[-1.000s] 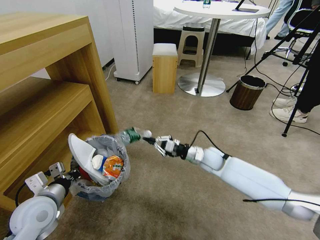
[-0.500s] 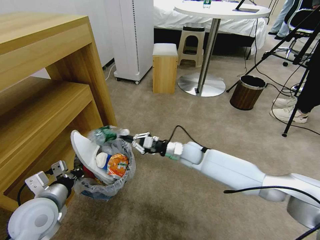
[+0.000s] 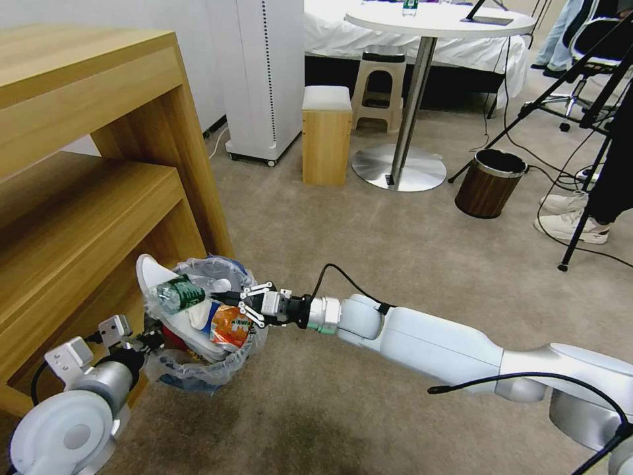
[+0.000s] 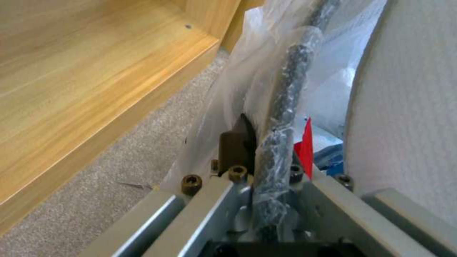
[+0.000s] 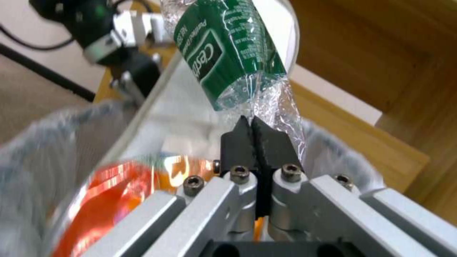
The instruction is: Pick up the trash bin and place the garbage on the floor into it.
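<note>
Right gripper point(image 3: 227, 298) pinched tight on the bottle point(image 3: 177, 294); the crushed neck sits between the fingertips point(image 5: 252, 137), green label beyond them, over the bin point(image 3: 198, 369). Left gripper point(image 4: 257, 142) clamps the bin's rim, one finger outside the liner, beside the shelf point(image 3: 79, 218).

Bottle label point(image 5: 224, 53): I read white "Ces…" on green; the smaller print is illegible.
Orange can point(image 3: 227, 328): lettering reads "MIRINDA".
</note>
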Controlling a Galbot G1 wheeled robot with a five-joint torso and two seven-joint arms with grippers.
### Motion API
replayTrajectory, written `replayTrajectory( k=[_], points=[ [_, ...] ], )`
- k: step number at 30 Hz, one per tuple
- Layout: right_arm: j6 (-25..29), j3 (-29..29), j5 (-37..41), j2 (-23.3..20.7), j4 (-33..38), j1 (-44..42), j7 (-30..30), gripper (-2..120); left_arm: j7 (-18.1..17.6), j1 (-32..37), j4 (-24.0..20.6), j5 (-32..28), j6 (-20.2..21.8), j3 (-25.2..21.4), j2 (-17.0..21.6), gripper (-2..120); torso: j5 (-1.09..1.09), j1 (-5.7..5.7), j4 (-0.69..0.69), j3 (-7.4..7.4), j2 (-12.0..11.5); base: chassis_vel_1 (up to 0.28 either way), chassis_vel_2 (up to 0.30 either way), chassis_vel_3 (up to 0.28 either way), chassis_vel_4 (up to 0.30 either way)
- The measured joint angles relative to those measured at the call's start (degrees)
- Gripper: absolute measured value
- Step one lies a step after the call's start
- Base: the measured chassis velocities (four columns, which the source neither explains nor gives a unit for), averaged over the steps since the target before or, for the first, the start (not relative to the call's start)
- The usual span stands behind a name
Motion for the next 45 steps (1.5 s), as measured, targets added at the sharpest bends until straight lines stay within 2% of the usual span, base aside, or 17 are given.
replayTrajectory(
  k=[7,10,11,14,15,18,20,21,23,26,27,30,31,34,39,45],
  points=[
    [-0.4,0.4,-0.5,-0.9,-0.4,-0.6,0.6,1,0.0,0.2,-0.4,0.0,0.0,0.0,-0.1,0,0.00,0.00,0.00,0.00,0.0,0.000,0.000,0.000,0.000],
    [-0.8,0.7,-1.1,-0.9,-0.3,-0.8,1.3,16,-0.1,0.4,-0.6,0.0,0.0,-0.2,-0.1,0,0.00,0.00,0.01,0.00,0.0,0.000,0.000,0.000,0.000],
    [-0.8,0.7,-1.1,-0.9,-0.3,-0.8,1.3,16,-0.1,0.4,-0.6,0.0,0.0,-0.2,-0.1,0,0.00,0.00,0.01,0.00,0.0,0.000,0.000,0.000,0.000],
    [-1.2,0.9,-1.0,-1.2,0.3,-0.7,1.1,28,-0.1,0.6,-0.7,0.0,0.0,-0.4,-0.2,0,0.00,0.00,0.01,0.00,0.0,0.000,0.000,0.000,0.000],
    [-1.2,0.9,-1.0,-1.2,0.3,-0.7,1.1,28,-0.1,0.6,-0.7,0.0,0.0,-0.4,-0.2,0,0.00,0.00,0.01,0.00,0.0,0.000,0.000,0.000,0.000],
    [-1.5,1.1,-0.1,-1.5,1.5,-0.7,1.4,44,0.0,0.6,-0.6,0.0,0.0,-0.4,-0.3,0,0.00,0.00,0.01,0.00,0.0,0.000,0.000,0.000,0.000],
    [-1.8,1.1,0.2,-1.6,1.9,-0.8,1.6,47,0.0,0.6,-0.6,0.0,0.0,-0.4,-0.3,0,0.00,0.00,0.01,0.00,0.0,0.000,0.000,0.000,0.000],
    [-1.8,1.2,0.4,-1.7,2.3,-1.0,1.9,53,0.0,0.6,-0.4,-0.1,0.0,-0.5,0.0,0,-0.01,0.00,0.01,0.00,0.0,0.000,0.000,0.000,0.000],
    [-1.9,1.3,0.5,-1.8,2.4,-1.0,2.0,56,0.0,0.7,-0.4,-0.1,0.0,-0.6,0.1,0,-0.01,0.00,0.01,0.00,0.0,0.000,0.000,0.000,0.000],
    [-2.2,2.7,0.9,-2.4,4.2,-1.9,2.4,72,-0.3,1.3,-0.3,-0.6,0.0,-0.9,1.3,0,0.00,0.00,0.01,0.00,0.0,0.000,0.000,0.000,0.000],
    [-2.2,2.7,0.9,-2.4,4.2,-1.9,2.4,72,-0.3,1.3,-0.3,-0.6,0.0,-0.9,1.3,0,0.00,0.00,0.01,0.00,0.0,0.000,0.000,0.000,0.000],
    [-2.5,3.8,1.3,-3.0,5.8,-2.2,2.8,86,-0.7,1.8,-0.2,-0.9,0.0,-0.6,2.1,0,0.01,0.00,0.00,0.00,0.0,0.000,0.000,0.000,0.000],
    [-2.5,3.8,1.3,-3.0,5.8,-2.2,2.8,86,-0.7,1.8,-0.2,-0.9,0.0,-0.6,2.1,0,0.01,0.00,0.00,0.00,0.0,0.000,0.000,0.000,0.000],
    [-2.8,5.2,1.7,-3.6,7.2,-2.4,3.2,98,-0.8,2.6,0.2,-0.6,0.2,0.2,2.3,0,-0.01,0.00,0.01,0.00,0.0,0.000,0.000,0.000,0.000],
    [-3.4,7.3,2.2,-4.6,9.9,-3.7,4.2,100,-0.9,4.0,0.8,0.1,0.6,0.9,2.6,0,-0.01,0.00,0.01,0.00,0.0,0.000,0.000,0.000,0.000],
    [-3.8,12.5,2.7,-6.7,12.3,-6.2,4.9,100,-1.7,6.9,2.2,-0.4,0.9,2.0,5.1,0,0.00,0.00,0.02,0.00,0.0,0.000,0.000,0.000,0.000]
  ],
)
